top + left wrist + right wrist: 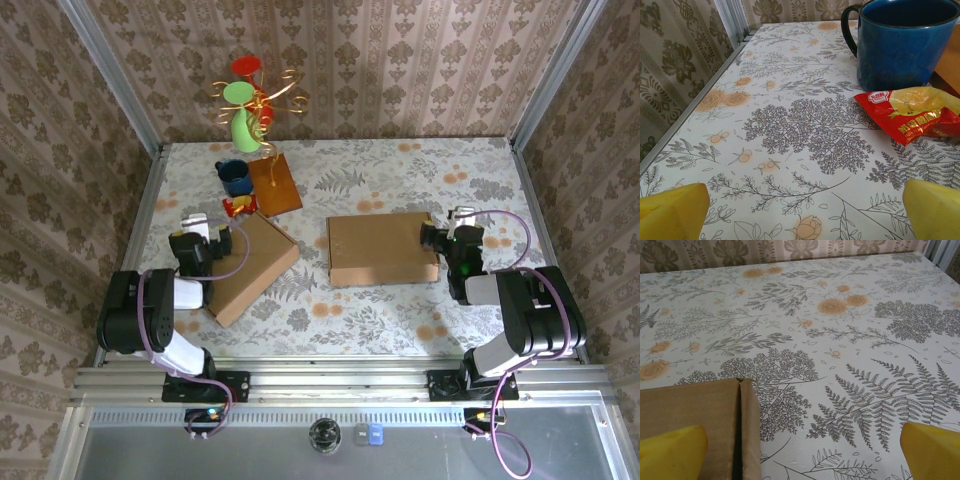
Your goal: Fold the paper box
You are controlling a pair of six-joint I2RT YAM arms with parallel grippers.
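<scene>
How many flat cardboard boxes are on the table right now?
2. The left box lies angled at the left; the right box lies straight, right of centre, its right edge by the right tool. None seem hidden.

Blue mug and red snack packet close ahead of left hand, bare tablecloth ahead of right hand

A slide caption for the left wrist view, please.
Open left gripper faces a blue mug and red snack packet.

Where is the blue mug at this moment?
In the top view, the mug stands far left, just behind the red snack packet, beside the brown board.
</scene>
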